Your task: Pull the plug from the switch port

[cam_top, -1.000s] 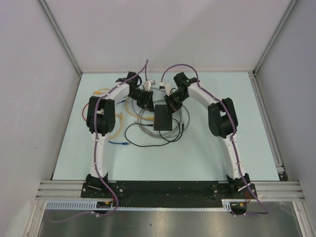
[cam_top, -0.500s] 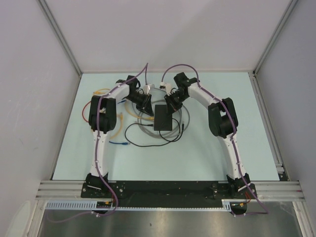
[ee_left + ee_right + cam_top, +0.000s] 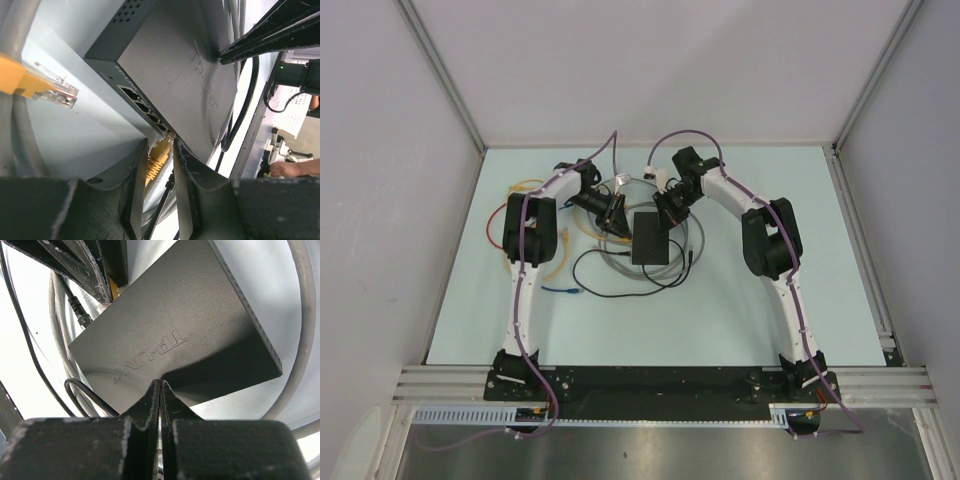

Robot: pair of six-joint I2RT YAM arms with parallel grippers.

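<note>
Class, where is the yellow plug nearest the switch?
Left wrist view, low centre: the yellow plug lies between the fingers of the left gripper, tip at the switch's port row.

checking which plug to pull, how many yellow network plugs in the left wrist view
2. One yellow-booted clear plug is free, left of the flat black switch box. The other yellow plug sits at its port row, between the left pincer's fingers. More may be hidden.

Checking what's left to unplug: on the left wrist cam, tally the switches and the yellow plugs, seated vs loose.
switch: 1
seated yellow plug, in a port of the switch: 1
loose yellow plug, out of any port: 1
Total: 3
</note>
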